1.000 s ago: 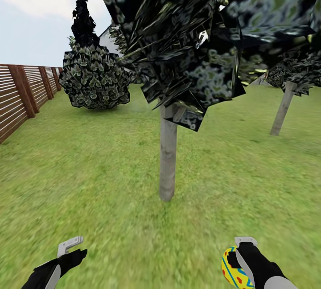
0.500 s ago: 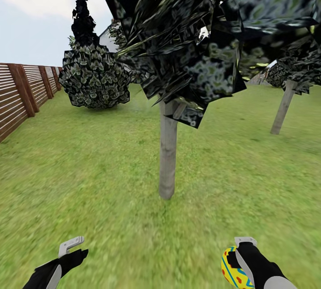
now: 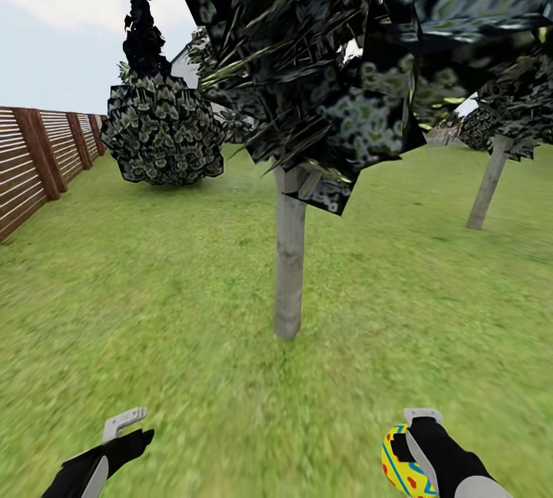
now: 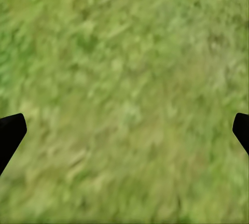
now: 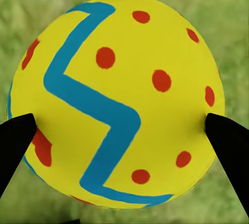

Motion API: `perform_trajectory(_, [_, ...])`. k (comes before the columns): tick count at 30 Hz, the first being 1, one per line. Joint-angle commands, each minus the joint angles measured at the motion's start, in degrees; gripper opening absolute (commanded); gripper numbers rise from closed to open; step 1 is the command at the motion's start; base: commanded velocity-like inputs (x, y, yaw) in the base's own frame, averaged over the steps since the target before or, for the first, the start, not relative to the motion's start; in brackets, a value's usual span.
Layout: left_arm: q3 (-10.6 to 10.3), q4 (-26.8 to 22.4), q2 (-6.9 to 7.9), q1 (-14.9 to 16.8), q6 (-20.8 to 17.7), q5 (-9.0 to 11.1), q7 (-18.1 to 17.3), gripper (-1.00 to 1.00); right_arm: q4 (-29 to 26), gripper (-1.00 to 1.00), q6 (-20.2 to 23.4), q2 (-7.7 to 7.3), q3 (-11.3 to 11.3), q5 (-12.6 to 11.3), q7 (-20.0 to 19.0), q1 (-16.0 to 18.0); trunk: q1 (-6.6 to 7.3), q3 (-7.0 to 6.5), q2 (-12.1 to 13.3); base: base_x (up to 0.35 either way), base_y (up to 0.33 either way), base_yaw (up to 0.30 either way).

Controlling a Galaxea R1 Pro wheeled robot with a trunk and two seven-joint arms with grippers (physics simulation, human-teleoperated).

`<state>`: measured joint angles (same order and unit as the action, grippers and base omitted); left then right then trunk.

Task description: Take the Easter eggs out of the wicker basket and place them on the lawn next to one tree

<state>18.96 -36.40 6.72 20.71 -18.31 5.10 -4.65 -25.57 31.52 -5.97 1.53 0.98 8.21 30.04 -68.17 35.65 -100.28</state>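
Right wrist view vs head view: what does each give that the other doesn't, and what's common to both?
Right wrist: the Easter egg close up, with its blue zigzag and red dots, a dark finger pressed against each side, grass behind it.

Head: the tree with the slim grey trunk straight ahead, a second trunk farther right, a round bush, the slat fence, and the left gripper, open with nothing in it.

Both: the right gripper shut on the egg, over the lawn.
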Motion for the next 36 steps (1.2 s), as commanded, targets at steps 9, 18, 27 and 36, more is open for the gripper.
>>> perform_trajectory(9, [0.19,-0.08,-0.04,0.03,-0.41,0.53,-0.19,1.00,-0.10,-1.00,0.30,0.07,0.14,0.12,0.06,0.02,-1.98,1.68,-3.65,0.000,0.000,0.000])
perform_trajectory(18, [0.20,-0.08,-0.04,0.01,-0.41,0.53,-0.19,1.00,-0.10,-1.00,0.30,0.08,0.11,0.09,0.06,0.02,-3.95,3.30,-7.26,0.000,0.000,0.000])
perform_trajectory(27, [0.20,-0.08,-0.05,0.01,-0.49,0.53,-0.19,1.00,-0.10,-1.00,0.30,0.01,0.30,0.07,0.14,0.02,-5.93,4.91,-10.87,0.000,0.000,0.000])
perform_trajectory(36, [0.20,-0.08,-0.08,0.00,-0.49,0.53,-0.19,1.00,-1.14,-1.00,0.14,0.43,0.06,0.07,0.14,0.02,-7.91,6.53,-14.48,0.000,0.000,0.000])
